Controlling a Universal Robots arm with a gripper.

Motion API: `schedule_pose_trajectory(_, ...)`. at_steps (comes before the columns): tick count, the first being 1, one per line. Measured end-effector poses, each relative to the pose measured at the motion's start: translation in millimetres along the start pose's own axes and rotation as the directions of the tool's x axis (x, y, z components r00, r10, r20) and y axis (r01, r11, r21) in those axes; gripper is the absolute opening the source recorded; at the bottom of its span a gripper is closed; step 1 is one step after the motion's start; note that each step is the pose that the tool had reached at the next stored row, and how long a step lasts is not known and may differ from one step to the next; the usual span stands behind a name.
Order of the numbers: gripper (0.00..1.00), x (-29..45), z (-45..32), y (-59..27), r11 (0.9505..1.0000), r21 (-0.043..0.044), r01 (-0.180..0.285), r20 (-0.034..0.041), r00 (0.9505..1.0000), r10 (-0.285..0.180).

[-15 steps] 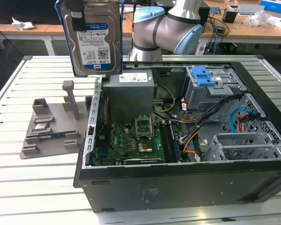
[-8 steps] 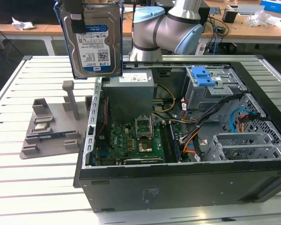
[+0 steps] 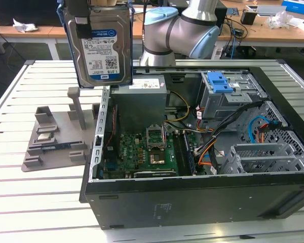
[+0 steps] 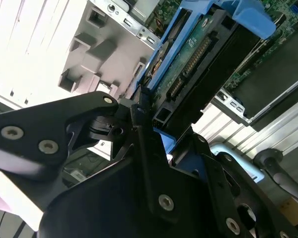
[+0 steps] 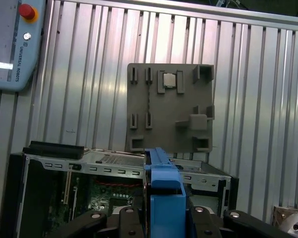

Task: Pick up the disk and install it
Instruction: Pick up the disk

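The disk (image 3: 104, 45) is a silver hard drive with a blue-and-white label and a blue rail frame. It hangs upright high at the exterior view's left, above the gap between the grey fixture (image 3: 55, 136) and the open computer case (image 3: 192, 202). My gripper (image 3: 93, 4) grips its top end and is shut on it. In the second wrist view, the black fingers (image 4: 139, 111) clamp the disk (image 4: 198, 54), whose circuit-board side shows. In the first wrist view, its blue rail edge (image 5: 164, 188) stands between the fingers (image 5: 129, 218).
Inside the case are a grey power supply box (image 3: 139, 101), a motherboard (image 3: 147, 149), a silver cage with a blue latch (image 3: 220, 81) and a metal drive bay (image 3: 263, 157). The fixture (image 5: 169, 106) carries a chip (image 5: 170, 81). A control pendant (image 5: 12, 44) lies on the slatted table.
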State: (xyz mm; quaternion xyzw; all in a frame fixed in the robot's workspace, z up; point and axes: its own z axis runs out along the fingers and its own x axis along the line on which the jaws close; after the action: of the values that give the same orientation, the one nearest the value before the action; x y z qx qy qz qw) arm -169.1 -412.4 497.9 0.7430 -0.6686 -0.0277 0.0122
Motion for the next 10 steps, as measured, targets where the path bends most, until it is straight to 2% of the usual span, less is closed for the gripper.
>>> schedule_pose_trajectory(6, 0.37, 7.5, 0.3, 0.8, 1.0000, 0.0000, 0.000, 0.0000, 1.0000, 0.000)
schedule_pose_trajectory(10, 0.37, 15.4, 0.4, 1.5, 1.0000, 0.0000, 0.000, 0.0000, 1.0000, 0.000)
